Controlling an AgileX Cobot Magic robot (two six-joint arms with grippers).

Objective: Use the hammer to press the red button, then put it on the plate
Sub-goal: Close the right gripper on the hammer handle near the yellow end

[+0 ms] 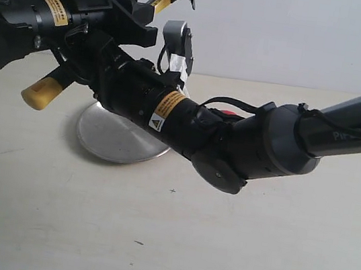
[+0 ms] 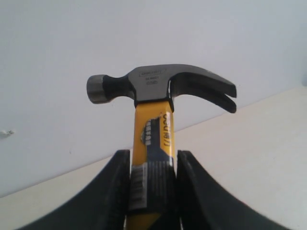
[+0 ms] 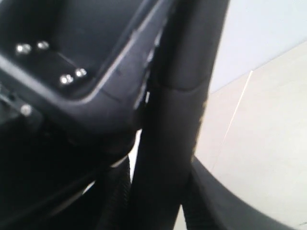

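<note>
The hammer (image 1: 161, 0) is held in the air, tilted, with its dark head up at the back and its yellow butt (image 1: 41, 91) low on the left. My left gripper (image 1: 143, 12) is shut on its yellow-and-black neck just under the head (image 2: 153, 86). My right gripper (image 1: 75, 76) reaches across from the right, and its jaws close round the black grip (image 3: 175, 120). The silver plate (image 1: 111, 144) lies on the table under both arms. Only a sliver of the red button (image 1: 228, 114) shows behind my right arm.
A beige table (image 1: 151, 239) spreads in front of a pale wall. My right arm's thick dark forearm (image 1: 261, 143) crosses the middle above the table. The left arm's body (image 3: 62, 72) sits right beside the right gripper.
</note>
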